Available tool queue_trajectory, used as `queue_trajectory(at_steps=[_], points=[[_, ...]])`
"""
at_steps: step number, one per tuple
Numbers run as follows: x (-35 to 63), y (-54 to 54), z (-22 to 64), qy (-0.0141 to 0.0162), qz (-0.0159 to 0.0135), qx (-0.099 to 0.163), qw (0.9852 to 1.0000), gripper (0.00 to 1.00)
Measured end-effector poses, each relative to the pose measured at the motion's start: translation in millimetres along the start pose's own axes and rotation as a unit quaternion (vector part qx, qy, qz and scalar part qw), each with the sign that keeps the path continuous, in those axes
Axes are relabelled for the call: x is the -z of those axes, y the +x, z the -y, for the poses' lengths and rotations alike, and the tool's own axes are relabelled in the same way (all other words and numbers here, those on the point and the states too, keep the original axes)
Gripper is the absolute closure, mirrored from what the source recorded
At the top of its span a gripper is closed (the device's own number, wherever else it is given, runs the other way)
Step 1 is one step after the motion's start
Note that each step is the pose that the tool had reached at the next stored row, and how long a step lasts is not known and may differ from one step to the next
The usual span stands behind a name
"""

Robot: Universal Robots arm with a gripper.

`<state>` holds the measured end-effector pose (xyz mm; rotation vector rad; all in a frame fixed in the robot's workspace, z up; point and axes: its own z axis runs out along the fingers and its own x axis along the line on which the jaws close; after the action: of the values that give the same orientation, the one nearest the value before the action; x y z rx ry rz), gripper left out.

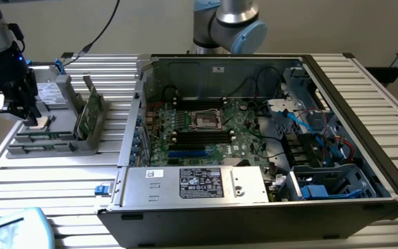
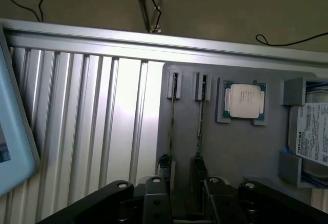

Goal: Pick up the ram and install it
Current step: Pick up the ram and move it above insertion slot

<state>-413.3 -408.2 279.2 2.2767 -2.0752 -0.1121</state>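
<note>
Above the grey tray (image 1: 47, 148), pincer (image 2: 182, 175) partly open, empty, ram (image 1: 88, 111) upright nearby

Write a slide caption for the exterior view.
Hand poised over the grey holder, beside the upright ram; open computer case at the exterior view's right.

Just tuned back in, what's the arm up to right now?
The gripper hangs over the grey holder that sits beside the open computer case. Its jaws are apart and hold nothing. The ram stands on edge in that holder, below the gripper in the exterior view, and is not yet picked up or installed.
</note>
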Motion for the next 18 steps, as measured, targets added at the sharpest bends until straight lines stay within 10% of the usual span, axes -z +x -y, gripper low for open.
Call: queue_trajectory(at_steps=[18], points=[[-32.9,13.7,-2.9,-0.0001,0.0001,0.014,0.9999,0.69]])
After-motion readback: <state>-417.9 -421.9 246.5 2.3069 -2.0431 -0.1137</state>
